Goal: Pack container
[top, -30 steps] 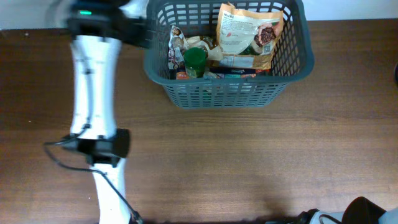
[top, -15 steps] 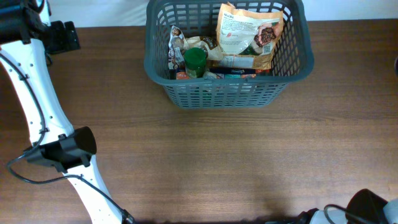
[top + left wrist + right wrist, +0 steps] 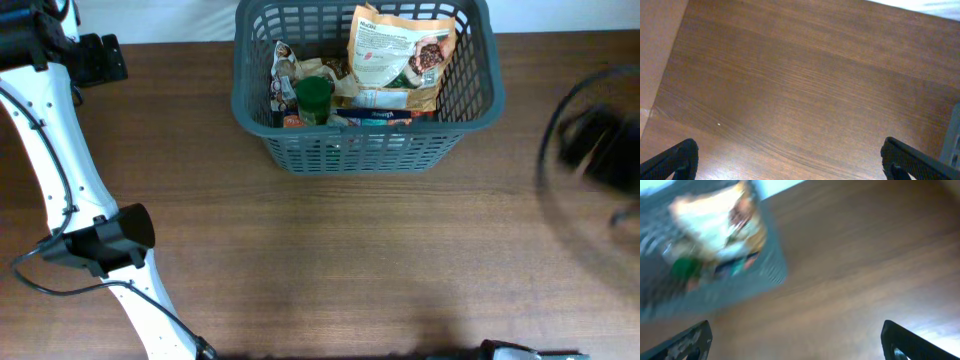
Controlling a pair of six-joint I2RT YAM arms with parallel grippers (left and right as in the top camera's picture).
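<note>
The dark grey slotted basket (image 3: 365, 150) stands at the back middle of the table. It holds a tan snack pouch (image 3: 398, 55), a green-lidded jar (image 3: 313, 98) and other packets. It also shows, blurred, in the right wrist view (image 3: 730, 287). My left gripper (image 3: 790, 162) is open and empty over bare wood at the far left back; in the overhead view its dark fingers show beside the arm (image 3: 60, 45). My right gripper (image 3: 797, 342) is open and empty over the table right of the basket. It is a dark blur in the overhead view (image 3: 600, 150).
The wooden table (image 3: 350, 270) has its left edge in the left wrist view (image 3: 670, 65). The left arm's white links and dark elbow (image 3: 105, 240) run along the left side. A sliver of the basket's rim (image 3: 954, 145) shows in the left wrist view.
The left arm swung from beside the basket to the far left back a second ago and has since held still. The right arm has swung in leftward from the right edge, blurred with motion.
</note>
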